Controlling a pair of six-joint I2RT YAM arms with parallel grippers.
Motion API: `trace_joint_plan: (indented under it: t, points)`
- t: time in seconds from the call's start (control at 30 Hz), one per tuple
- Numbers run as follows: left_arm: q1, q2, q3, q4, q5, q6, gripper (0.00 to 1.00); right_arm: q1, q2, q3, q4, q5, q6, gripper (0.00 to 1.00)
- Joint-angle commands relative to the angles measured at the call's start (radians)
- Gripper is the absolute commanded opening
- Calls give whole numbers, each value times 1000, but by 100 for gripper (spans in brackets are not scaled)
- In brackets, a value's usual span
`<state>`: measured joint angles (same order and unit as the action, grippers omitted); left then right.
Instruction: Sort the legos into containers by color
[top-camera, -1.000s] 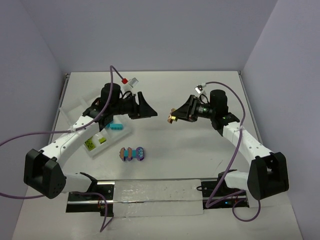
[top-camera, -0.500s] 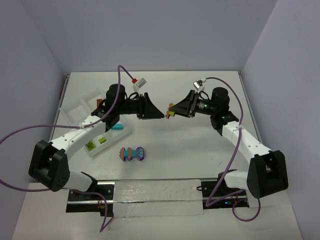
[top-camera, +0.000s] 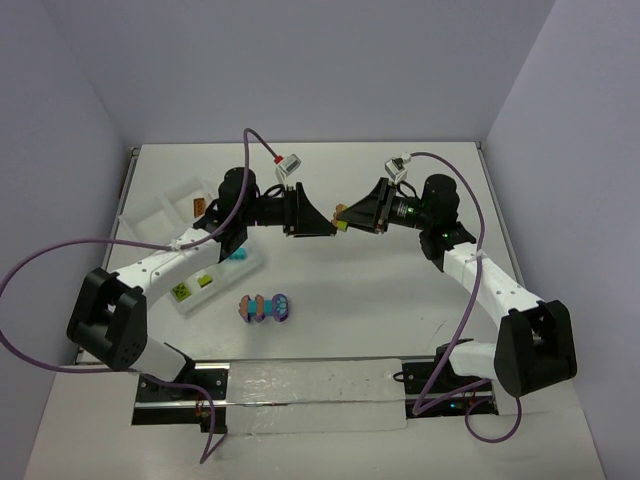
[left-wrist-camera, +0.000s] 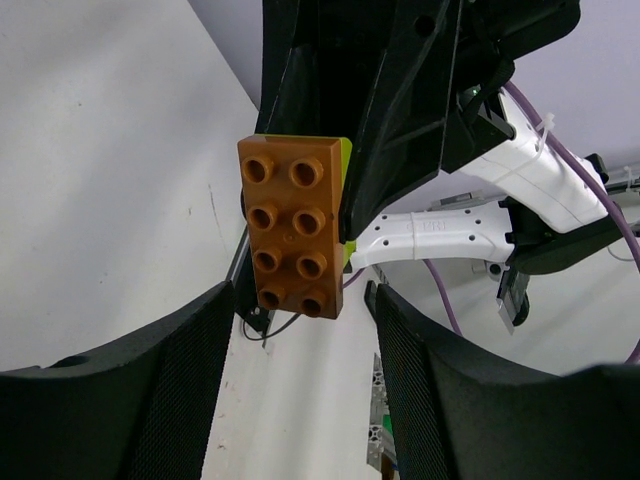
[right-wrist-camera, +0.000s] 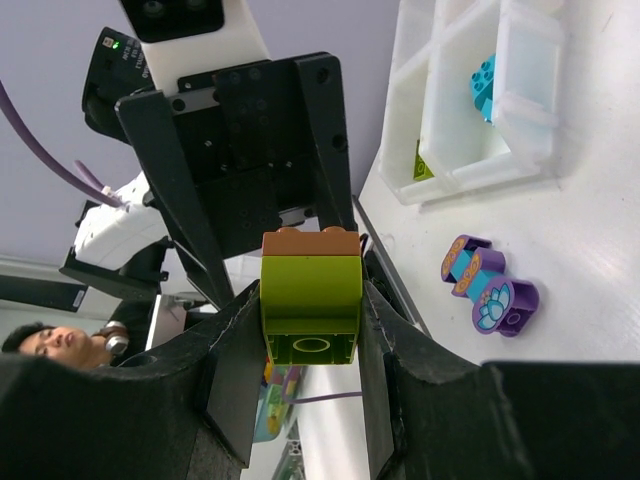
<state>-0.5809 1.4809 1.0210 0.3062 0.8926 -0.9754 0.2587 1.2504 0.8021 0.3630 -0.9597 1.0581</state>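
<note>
Right gripper (right-wrist-camera: 311, 325) is clamped on the smooth flanks of a glossy lime green brick (right-wrist-camera: 311, 290), held in mid-air above the table (top-camera: 400, 290). The two-by-four orange-brown brick (left-wrist-camera: 292, 225) snapped onto it faces its studs straight at the left gripper (top-camera: 322, 227), which is just beside it, spread wide and empty. That brick's long axis runs up and down in the left wrist view, so the left fingers (left-wrist-camera: 150, 380) stand either side of its long edges (hard, slick plastic), well placed, I judge, to pull it off.
</note>
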Motion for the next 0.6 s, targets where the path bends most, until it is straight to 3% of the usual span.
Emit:
trace_joint_plan:
  t: [0.0, 0.17, 0.27, 0.37, 0.43, 0.5, 0.57]
  points:
    - [-16, 23, 4, 99, 33, -27, 63, 9, 9, 28, 70, -24, 10, 0]
    - [-19, 29, -3, 139, 34, -52, 57, 12, 9, 24, 71, -20, 10, 0]
    - [-19, 29, -8, 158, 32, -63, 48, 11, 11, 19, 71, -20, 10, 0]
    - [-19, 27, -16, 181, 28, -85, 31, 11, 11, 14, 71, -16, 8, 0]
    - [-19, 26, -22, 193, 22, -95, 12, 13, 12, 13, 69, -14, 10, 1]
    - [-17, 25, -28, 194, 10, -102, 0, 11, 17, 13, 57, -13, 9, 19]
    - [-16, 22, -39, 189, -9, -109, 0, 11, 18, 16, 47, -14, 3, 33]
